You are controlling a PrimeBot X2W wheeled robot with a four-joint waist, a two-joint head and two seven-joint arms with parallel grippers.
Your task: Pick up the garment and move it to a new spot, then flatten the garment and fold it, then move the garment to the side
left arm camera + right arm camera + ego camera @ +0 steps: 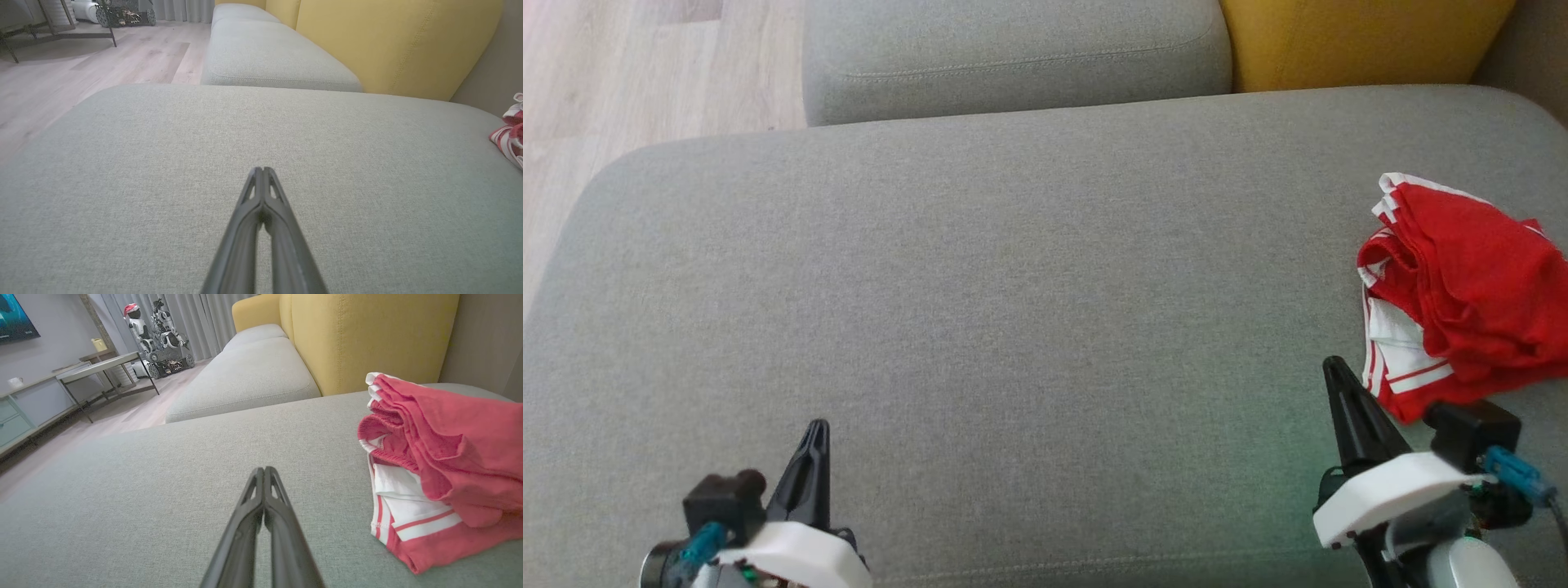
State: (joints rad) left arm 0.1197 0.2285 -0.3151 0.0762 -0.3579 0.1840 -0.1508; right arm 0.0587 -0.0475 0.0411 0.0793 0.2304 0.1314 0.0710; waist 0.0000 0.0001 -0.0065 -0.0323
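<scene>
Head view: my left pincer [817,433] and right pincer [1334,369] hover low over the broad grey woven-fabric sofa cushion [1013,286]. Both have their fingers pressed together and hold nothing. The soft red cloth garment with white striped trim [1470,286] lies in a rumpled stack at the cushion's right end, near my right pincer but apart from it.

Left wrist view: my closed tips sit over bare cushion, and the garment is well off to the side.

Right wrist view: the garment's uneven layers lie close by.

I judge this fits cloth waiting to be lifted, or cloth roughly folded and set aside. Either way, my tips shouldn't snag the loose layers.
</scene>
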